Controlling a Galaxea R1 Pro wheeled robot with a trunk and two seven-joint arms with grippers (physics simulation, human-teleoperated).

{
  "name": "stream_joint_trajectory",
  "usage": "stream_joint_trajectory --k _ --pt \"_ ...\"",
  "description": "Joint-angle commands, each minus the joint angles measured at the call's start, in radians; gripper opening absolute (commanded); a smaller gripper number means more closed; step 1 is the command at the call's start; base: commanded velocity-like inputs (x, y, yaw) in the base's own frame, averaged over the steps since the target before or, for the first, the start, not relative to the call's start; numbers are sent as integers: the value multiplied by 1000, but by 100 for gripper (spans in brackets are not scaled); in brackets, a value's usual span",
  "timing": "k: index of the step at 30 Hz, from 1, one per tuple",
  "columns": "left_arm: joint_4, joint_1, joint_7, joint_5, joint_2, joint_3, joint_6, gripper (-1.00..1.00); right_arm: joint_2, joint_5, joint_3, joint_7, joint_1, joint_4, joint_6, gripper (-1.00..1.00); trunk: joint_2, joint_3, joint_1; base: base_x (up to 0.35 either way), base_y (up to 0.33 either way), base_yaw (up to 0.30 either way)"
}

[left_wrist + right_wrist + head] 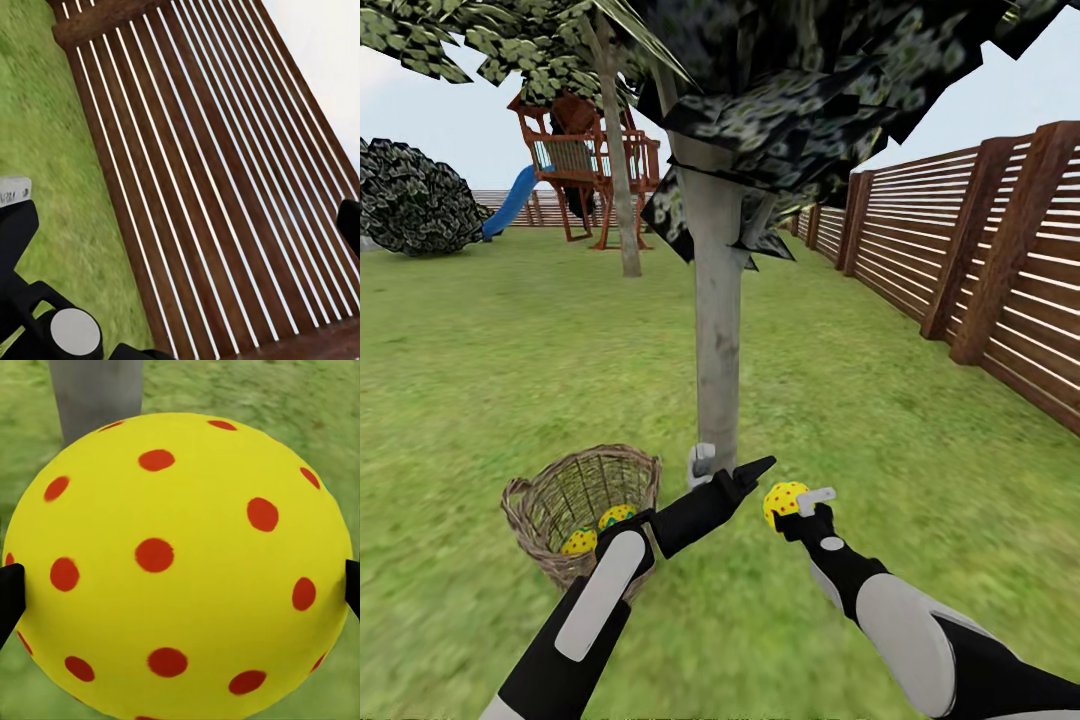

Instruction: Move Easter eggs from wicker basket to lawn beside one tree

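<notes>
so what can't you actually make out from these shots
- Lower parts of the two eggs in the wicker basket, head view: the basket wall and the left arm cover them.
- Any blue zigzag band on the held egg, right wrist view: the egg's near face is turned so it shows dots alone.
- Left gripper, head view: whether it is open; its fingers are seen side-on.
- Playset, head view: foliage hides its top.

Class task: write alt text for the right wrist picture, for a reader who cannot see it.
A yellow egg with red dots sits close to the camera, held between two dark fingertips at its sides. Behind it are blurred grass and a pale grey tree trunk.
</notes>
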Motion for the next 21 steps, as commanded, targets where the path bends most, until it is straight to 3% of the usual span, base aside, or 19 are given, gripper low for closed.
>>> stream_joint_trajectory --k 1,7,21 --pt "0 0 -1 3 0 1 4 100 0 11 -7 -5 0 1 -3 -100 -8 -4 4 0 0 0" --pt "0 0 -1 3 0 1 3 100 -1 11 -7 -5 2 1 -4 -100 -50 -23 27 0 0 0" --pt "0 0 -1 3 0 1 3 100 -5 10 -7 -5 2 1 0 -100 -53 -77 33 0 0 0"
